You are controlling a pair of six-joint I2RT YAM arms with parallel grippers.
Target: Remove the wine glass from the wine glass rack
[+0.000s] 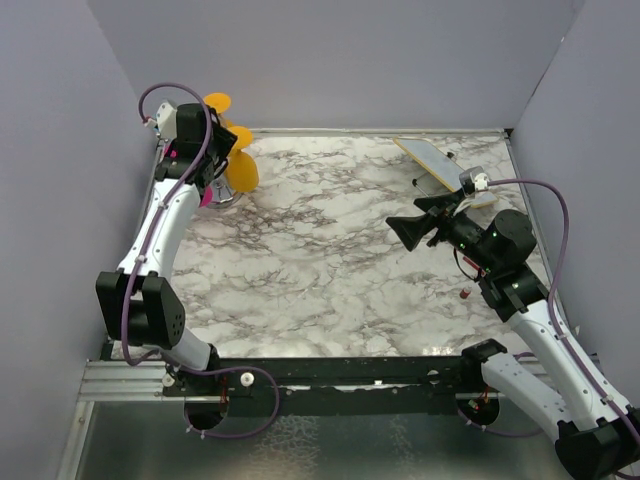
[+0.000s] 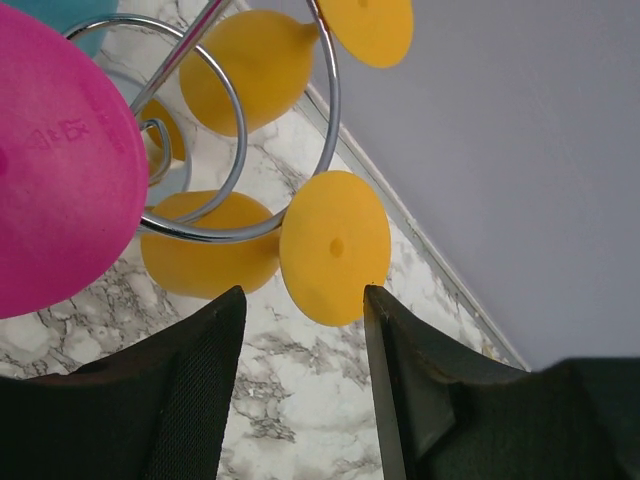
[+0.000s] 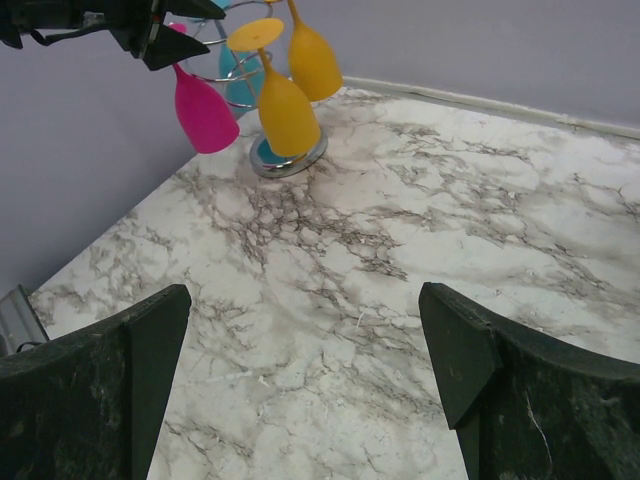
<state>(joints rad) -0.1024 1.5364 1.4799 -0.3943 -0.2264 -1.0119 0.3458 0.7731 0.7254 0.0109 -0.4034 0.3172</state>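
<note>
Left gripper (image 2: 302,300) faces yellow wine glass (image 2: 335,245), upper left of desk (image 1: 350,260)
Jaws apart, glass foot just ahead, bowl hung beyond in the wine glass rack (image 2: 337,110); right gripper (image 3: 305,295), also apart, well away

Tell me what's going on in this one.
The left gripper, open, is up at the thin silver wire rack in the far left corner, aimed at the round foot of a hanging yellow plastic wine glass but not closed on it. The glass is not yet off the rack. The right gripper hangs open above the marble table, holding nothing.
</note>
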